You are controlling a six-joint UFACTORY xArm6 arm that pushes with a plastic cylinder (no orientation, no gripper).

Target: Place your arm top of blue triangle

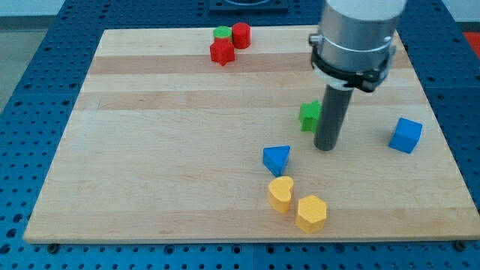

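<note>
The blue triangle (277, 158) lies on the wooden board (165, 150), right of centre and toward the view's bottom. My tip (325, 147) rests on the board up and to the right of the blue triangle, with a clear gap between them. A green block (309, 115) sits right against the rod's left side, partly hidden by it.
A yellow heart (281, 193) and a yellow hexagon (311, 213) lie just below the blue triangle. A blue cube (406, 135) is at the view's right. A red star-like block (222, 52), a green cylinder (223, 33) and a red cylinder (241, 34) cluster at the view's top.
</note>
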